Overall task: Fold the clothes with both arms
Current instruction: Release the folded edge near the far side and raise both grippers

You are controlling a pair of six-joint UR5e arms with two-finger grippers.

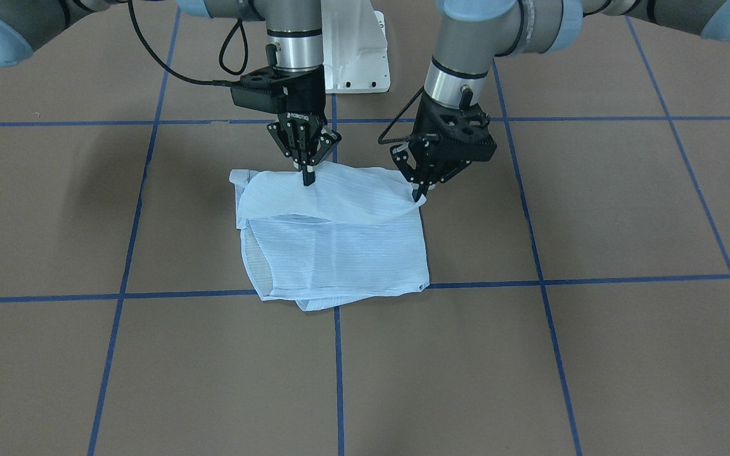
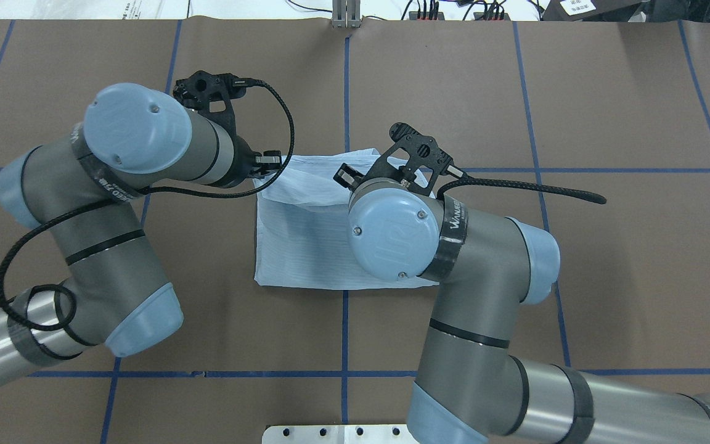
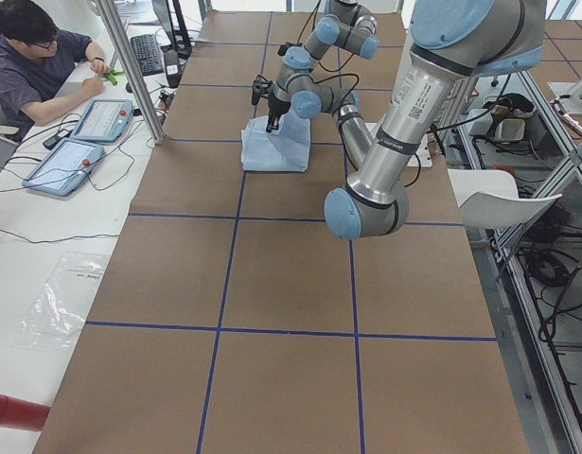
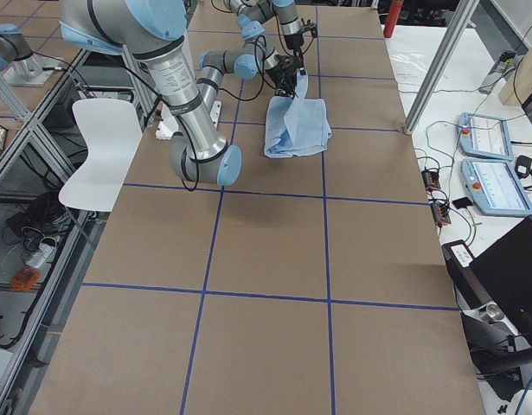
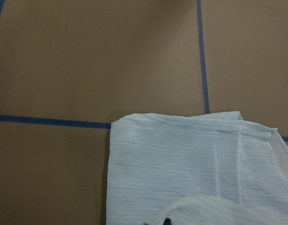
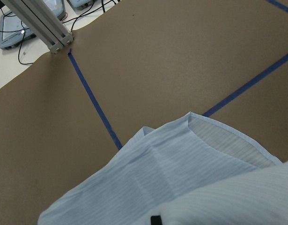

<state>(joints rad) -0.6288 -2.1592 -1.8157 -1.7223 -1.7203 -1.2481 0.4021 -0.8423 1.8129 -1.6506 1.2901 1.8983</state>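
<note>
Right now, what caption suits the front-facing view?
Mid-fold: left arm and right arm, jaws shut, hold one edge of the pale blue shirt lifted over the rest on the brown table.

I see the desk [image 1: 593, 209] covered in brown sheeting, squared off with blue tape lines [image 1: 338, 354]. A white pedestal base [image 1: 358, 50] sits at the middle of one long edge, and a white chair [image 3: 499, 194] stands just off that same edge. Beyond the opposite long edge I make out a seated operator [image 3: 35, 66] in a dark shirt, two teach pendants [image 3: 63, 165] on a white bench, a clear plastic bag [image 3: 63, 303], and a red cylinder [image 3: 11, 413] by the corner.
</note>
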